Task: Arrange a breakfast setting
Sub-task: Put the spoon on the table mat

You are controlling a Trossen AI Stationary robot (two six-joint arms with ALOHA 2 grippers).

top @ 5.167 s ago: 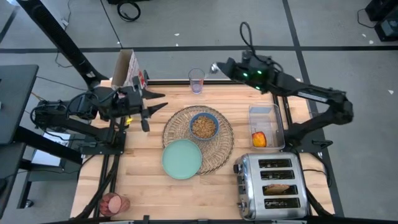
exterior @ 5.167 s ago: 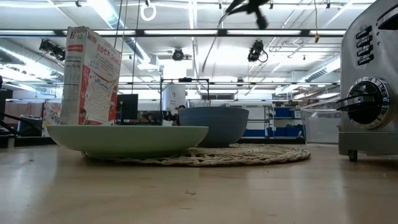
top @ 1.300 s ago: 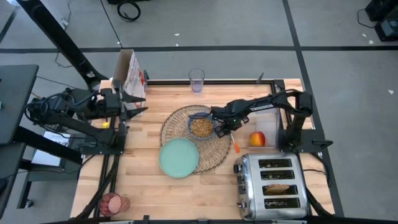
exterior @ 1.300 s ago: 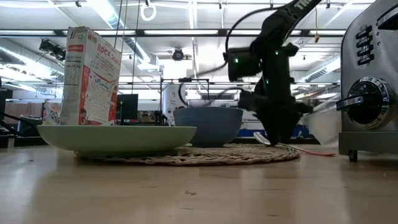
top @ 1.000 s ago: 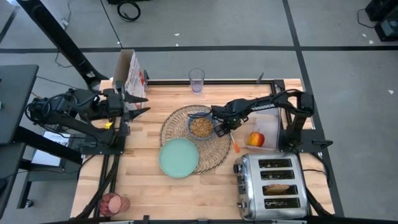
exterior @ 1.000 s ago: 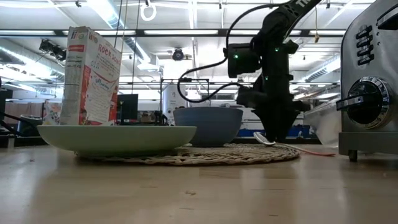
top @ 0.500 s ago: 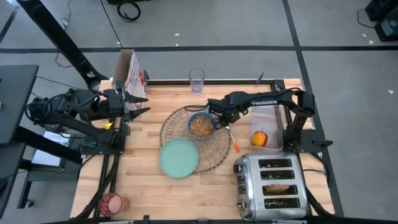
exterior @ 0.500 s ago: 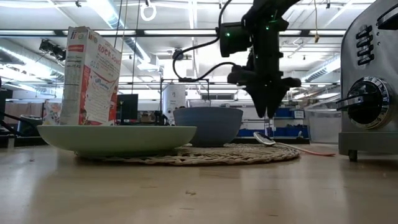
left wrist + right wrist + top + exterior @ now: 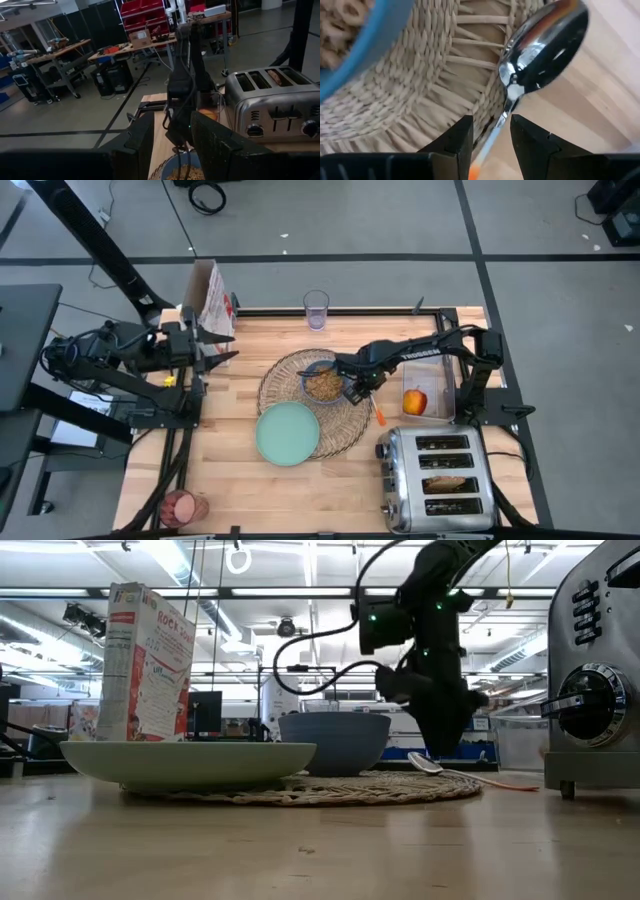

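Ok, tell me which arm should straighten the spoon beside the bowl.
Right. The right gripper hangs over the orange-handled spoon at the wicker placemat edge, fingers open around its neck. The left gripper waits near the cereal box.

Spoon (image 9: 540,47) apparently on placemat (image 9: 350,420) edge, beside bowl (image 9: 322,382).

Light wood plank surface (image 9: 225,480). Directly on it: round woven wicker placemat (image 9: 283,380) near centre; cereal box (image 9: 207,298) upright at the far left edge; glass (image 9: 316,310) at the far edge; clear container (image 9: 432,370) on the right side; chrome toaster (image 9: 436,473) at the near right corner; orange-handled spoon (image 9: 372,405), bowl end on the placemat rim, handle on the wood.
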